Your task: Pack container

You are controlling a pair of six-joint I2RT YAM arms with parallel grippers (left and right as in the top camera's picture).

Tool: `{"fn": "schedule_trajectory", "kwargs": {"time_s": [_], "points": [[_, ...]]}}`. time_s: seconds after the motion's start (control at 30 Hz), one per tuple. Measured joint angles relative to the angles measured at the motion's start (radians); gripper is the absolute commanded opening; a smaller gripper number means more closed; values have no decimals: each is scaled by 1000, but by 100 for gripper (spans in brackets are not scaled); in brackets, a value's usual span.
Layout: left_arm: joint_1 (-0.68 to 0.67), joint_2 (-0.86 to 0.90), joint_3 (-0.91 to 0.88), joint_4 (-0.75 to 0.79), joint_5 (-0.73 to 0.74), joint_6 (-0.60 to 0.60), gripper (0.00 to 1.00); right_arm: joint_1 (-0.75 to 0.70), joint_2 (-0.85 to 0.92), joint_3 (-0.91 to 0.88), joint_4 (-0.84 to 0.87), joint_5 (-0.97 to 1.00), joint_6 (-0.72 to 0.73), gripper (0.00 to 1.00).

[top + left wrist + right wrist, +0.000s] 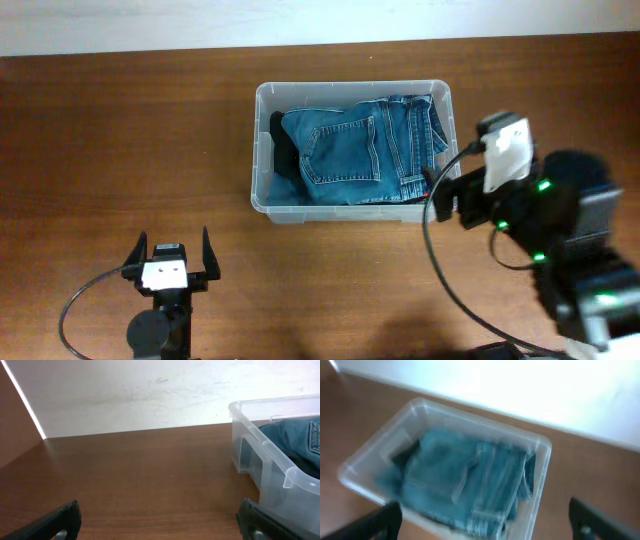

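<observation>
The container (262,150) is a clear plastic tub at the middle of the wooden table. Folded blue jeans (355,150) fill most of it, with a dark garment (283,140) tucked at their left. My left gripper (173,245) stands open over bare table, well in front and to the left of the tub. In the left wrist view the container (270,460) is at the right and nothing lies between the fingers (65,520). My right gripper (450,178) hovers open just off the tub's right end. The blurred right wrist view shows the container (365,457) and jeans (465,480) below it.
A pale wall (150,395) runs along the table's far edge behind the tub. Black cables (80,300) loop from each gripper's camera back along the arm. Bare wood (120,130) stretches left of the tub.
</observation>
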Motion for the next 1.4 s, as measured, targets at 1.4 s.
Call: {"fn": "schedule_trajectory", "kwargs": {"time_s": [1.4], "points": [[0, 0, 0, 0, 0, 1, 100, -151, -470, -1082, 671, -50, -32, 98]]}}
